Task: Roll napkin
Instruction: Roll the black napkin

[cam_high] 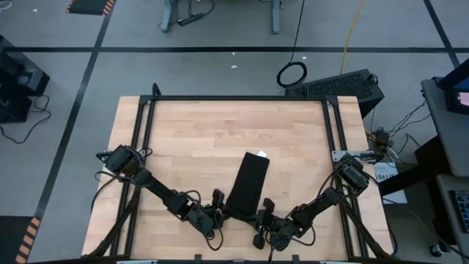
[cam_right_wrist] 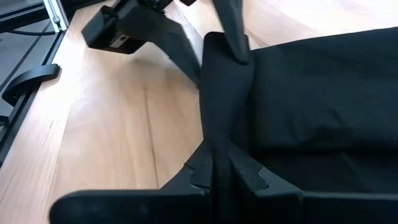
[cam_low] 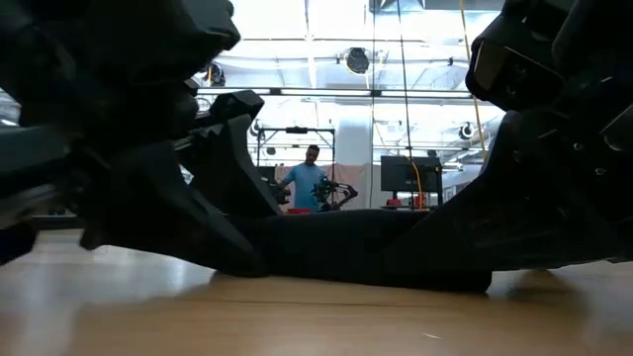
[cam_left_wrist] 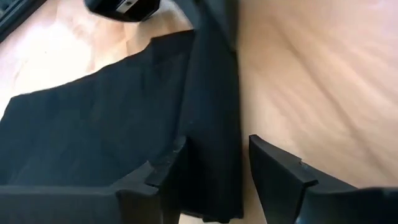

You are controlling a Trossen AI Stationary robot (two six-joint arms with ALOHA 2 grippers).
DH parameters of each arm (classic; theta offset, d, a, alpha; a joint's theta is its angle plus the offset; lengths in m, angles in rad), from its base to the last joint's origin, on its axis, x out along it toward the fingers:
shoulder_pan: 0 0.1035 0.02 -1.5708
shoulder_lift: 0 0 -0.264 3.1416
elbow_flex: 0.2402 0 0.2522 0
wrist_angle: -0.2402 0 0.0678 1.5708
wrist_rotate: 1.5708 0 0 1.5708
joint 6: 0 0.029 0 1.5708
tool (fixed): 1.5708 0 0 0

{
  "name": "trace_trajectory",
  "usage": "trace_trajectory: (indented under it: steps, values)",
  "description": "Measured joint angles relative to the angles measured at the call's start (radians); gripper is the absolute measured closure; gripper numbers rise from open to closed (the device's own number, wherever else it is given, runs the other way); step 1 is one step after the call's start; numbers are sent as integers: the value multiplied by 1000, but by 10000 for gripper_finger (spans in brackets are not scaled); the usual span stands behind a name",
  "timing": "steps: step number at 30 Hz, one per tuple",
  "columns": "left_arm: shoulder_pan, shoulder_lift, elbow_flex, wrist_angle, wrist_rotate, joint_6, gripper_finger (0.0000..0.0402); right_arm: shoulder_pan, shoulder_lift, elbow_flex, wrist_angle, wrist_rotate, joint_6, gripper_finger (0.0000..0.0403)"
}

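Note:
The black napkin point(cam_high: 248, 183) lies as a long strip on the wooden table, its white tag point(cam_high: 262, 153) at the far end. Its near edge is drawn up into a raised fold point(cam_right_wrist: 227, 81). My right gripper point(cam_right_wrist: 221, 171) is shut on that fold at the strip's near right corner point(cam_high: 256, 214). My left gripper point(cam_left_wrist: 214, 168), at the near left corner point(cam_high: 222, 207), is open. One of its fingers point(cam_left_wrist: 165, 171) stands over the flat cloth and the other point(cam_left_wrist: 273, 168) over bare wood, with the fold's left end point(cam_left_wrist: 211, 124) between them. My right gripper pinches the raised fold of the napkin's near edge point(cam_right_wrist: 216, 140) between its two fingers. The fingers slant down from the table's near right and lie along the fold. The fold stands up as a ridge running toward my left gripper, and the rest of the napkin lies flat on the table.
Bare wood point(cam_high: 198, 139) stretches to the far side and to both sides of the napkin. Black frame rails point(cam_high: 143, 125) run along the table's edges. In the low view a person point(cam_low: 302, 178) stands far off in the room behind the table.

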Motion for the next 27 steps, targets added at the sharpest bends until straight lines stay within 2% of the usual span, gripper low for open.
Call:
trace_trajectory:
  steps: [8,10,12,15,19,27]
  values:
    - [22,0,0,-4,29,24,237,0,0,0,1,-5,1,392]
    - [38,-2,0,-12,80,7,241,0,0,0,1,-5,1,392]
    - [59,-4,0,-18,146,-32,256,0,-4,0,0,-5,1,390]
    - [85,-4,0,-19,207,-84,305,1,-12,0,6,-3,-31,379]
    - [122,-11,0,-15,261,-143,379,9,-33,-1,-6,-8,-131,341]
    - [207,-39,-1,-35,502,-315,371,50,-122,-3,-213,-15,-212,222]
